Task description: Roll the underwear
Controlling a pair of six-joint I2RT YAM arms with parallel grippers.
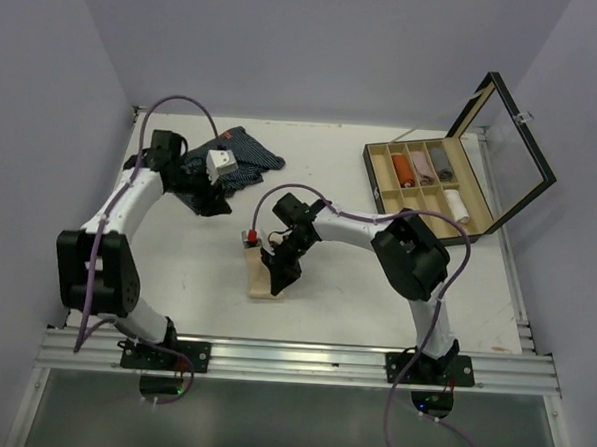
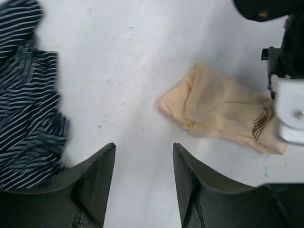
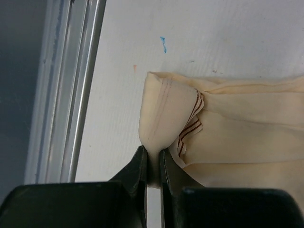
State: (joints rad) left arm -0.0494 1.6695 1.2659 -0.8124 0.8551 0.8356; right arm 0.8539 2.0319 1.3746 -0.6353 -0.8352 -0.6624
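Right wrist view, right hand (image 3: 153, 157) pinching soft beige underwear (image 3: 237, 142), stitched hem

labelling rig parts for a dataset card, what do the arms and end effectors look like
The left arm and right arm have white links, black joints and a purple cable each. The left end effector and right end effector have dark fingers.

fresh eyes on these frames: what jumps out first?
The right claw is shut on a folded edge of the beige underwear, which lies mid-table toward the front. The left claw hangs open over bare table beside the crumpled navy striped underwear at the back left. At the back right, a compartmented wooden box stands with its glass lid up and rolled items inside.
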